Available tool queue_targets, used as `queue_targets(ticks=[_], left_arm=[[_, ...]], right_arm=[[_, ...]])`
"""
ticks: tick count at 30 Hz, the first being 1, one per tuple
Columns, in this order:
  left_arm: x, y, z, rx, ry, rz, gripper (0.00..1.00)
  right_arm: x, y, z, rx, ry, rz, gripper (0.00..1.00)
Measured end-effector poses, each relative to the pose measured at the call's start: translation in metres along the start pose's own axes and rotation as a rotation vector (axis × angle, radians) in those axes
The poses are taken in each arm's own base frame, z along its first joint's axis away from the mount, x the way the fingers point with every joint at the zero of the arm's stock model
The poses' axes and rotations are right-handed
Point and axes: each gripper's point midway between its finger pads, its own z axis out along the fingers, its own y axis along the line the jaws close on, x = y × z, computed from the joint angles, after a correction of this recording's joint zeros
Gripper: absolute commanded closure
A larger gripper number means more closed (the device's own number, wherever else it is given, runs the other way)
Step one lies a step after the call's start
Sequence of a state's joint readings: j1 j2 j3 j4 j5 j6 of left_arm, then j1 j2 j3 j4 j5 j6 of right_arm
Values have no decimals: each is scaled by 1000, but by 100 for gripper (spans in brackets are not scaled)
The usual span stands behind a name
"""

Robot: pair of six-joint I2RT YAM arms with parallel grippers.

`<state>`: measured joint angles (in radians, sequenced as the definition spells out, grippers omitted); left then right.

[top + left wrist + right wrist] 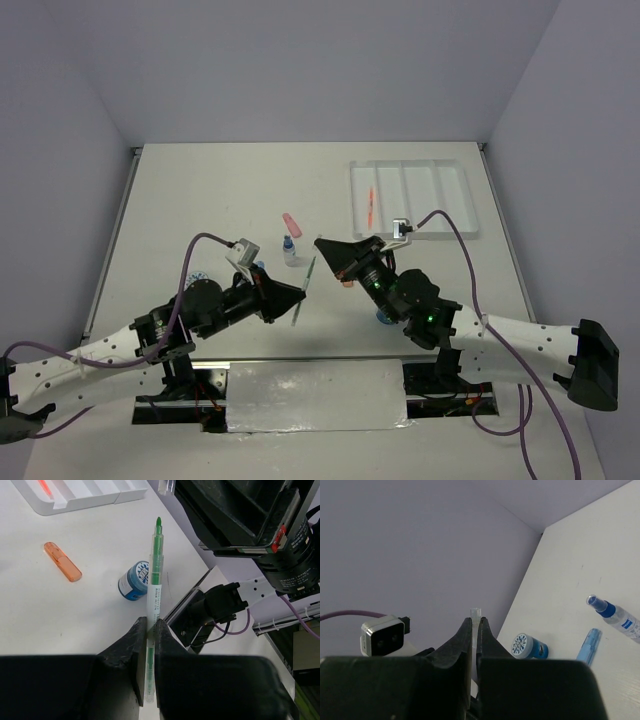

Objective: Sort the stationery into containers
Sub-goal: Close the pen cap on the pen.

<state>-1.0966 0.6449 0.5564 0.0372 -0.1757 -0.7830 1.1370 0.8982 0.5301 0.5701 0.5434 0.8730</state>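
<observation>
My left gripper [151,622] is shut on a thin green pen [155,575], whose bare green tip points away from the jaws above the table. In the top view the pen [307,280] hangs between the two arms, held by the left gripper [298,294]. My right gripper [474,622] is shut on a small clear cap [476,612]. That gripper [322,244] sits just beyond the pen's tip. The white divided tray [455,215] lies far right with an orange pen [372,205] in its left compartment.
On the table lie a pink capsule [290,221], a blue-capped bottle [289,250], an orange capsule [62,561], a blue capsule [587,647] and two blue rolls [197,278] [135,580]. The right arm [240,510] looms close beside the pen.
</observation>
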Motion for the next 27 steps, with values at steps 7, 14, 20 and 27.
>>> queue_targets(ticks=[7,14,20,27], left_arm=[[-2,-2,-2,7,-8,-2,100],[-6,-3,-5,15,-19,-1,100],[-5,-2,-6,12,-18,6,100],[-5,0,-6,4,-19,18,100]], right_arm=[[-2,3,0,-10,-8,1,100],[-2,2,0,-8,-8,-4,100],[2,1,-1,-14,7,-15,100],[6,4,-2,-31,29,-15,100]])
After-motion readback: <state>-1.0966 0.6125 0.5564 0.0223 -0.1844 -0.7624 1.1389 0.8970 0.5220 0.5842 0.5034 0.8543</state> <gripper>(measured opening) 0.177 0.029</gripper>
